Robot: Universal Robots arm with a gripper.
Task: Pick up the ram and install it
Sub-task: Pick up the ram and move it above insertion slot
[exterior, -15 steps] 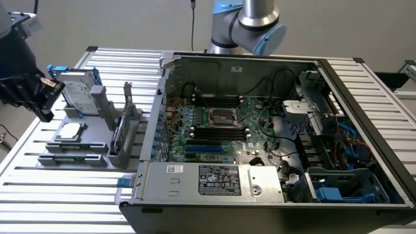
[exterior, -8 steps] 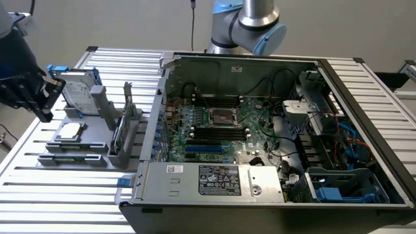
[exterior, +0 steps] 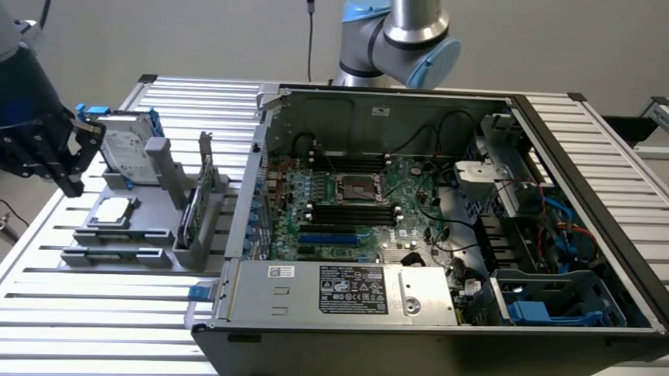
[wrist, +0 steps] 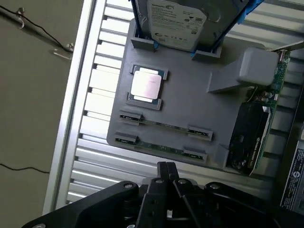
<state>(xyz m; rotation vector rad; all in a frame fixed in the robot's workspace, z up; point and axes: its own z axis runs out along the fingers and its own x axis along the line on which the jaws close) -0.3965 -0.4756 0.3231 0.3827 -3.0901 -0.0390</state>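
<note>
Inventory from my remote station:

- Claw (wrist: 166, 167): I see its black fingers pressed together, clenched on nothing. In the exterior view it hangs at that view's left (exterior: 71, 185), above the near end of the grey holder (exterior: 157, 157).
- Ram (wrist: 164, 126): a thin green stick standing on edge in clips on the holder (wrist: 199, 104), with a second stick (wrist: 159, 146) parallel just beside it. I count both seated and neither touched. The second stick is the nearer one to the fingertips (wrist: 161, 166), apart from them, with the holder's edge between.
- Processor (wrist: 147, 85): a square silver chip, flat in its recess, beside the first stick on the side away from the claw.
- Hard drive (wrist: 175, 19): upright in its bracket at the holder's far end.
- Green card (wrist: 251, 137): on edge along the holder's side toward the computer.
- Computer case (exterior: 585, 102): open on the slatted worktop (exterior: 105, 313) at the exterior view's right of the holder. I see the motherboard (exterior: 408, 192) exposed, with its black slots (exterior: 356, 211).
</note>
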